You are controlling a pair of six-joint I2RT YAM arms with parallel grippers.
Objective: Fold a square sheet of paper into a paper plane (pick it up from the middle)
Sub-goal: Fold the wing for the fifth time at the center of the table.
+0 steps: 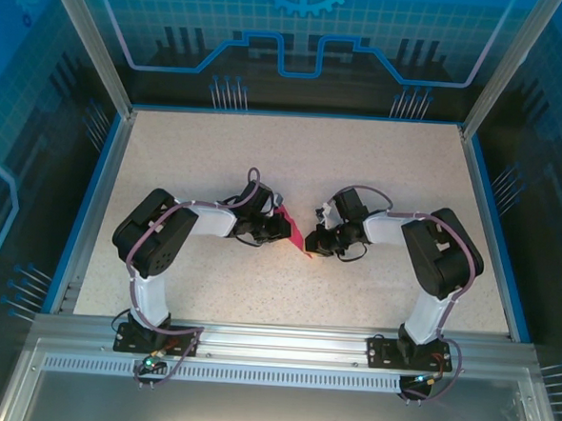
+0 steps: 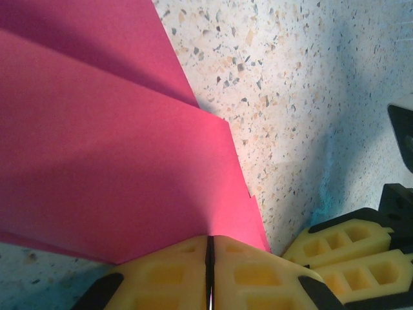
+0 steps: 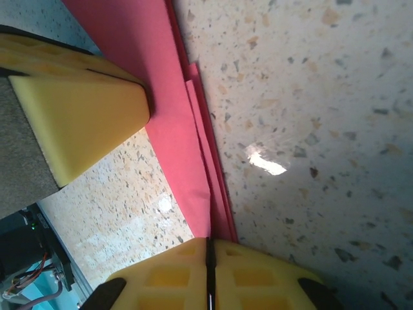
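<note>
On the left side, the left arm (image 1: 160,237) bends inward over the speckled table (image 1: 198,158), so that the left gripper (image 1: 280,228) is near the middle of the table. In its wrist view the two yellow fingers (image 2: 168,274) are pressed together with only a thin dark line between them. The pink paper (image 2: 110,161) goes into this line, so this gripper is clamped on the edge of the paper. The paper is already folded into several overlapping layers. It hangs between the two grippers, and from above it looks like a narrow pink strip, so I think it stands nearly on its edge. I cannot tell if its lower edge touches the table. Just beside it, on the right, the right gripper (image 3: 208,245) has its jaws together as well. The layered edges of the paper run down between its fingers, so it pinches the paper at the opposite end. I judge that the two holds face each other so that the thin sheet stays stretched and does not fall open while a crease is made. The right arm (image 1: 440,258) mirrors the left one.
</note>
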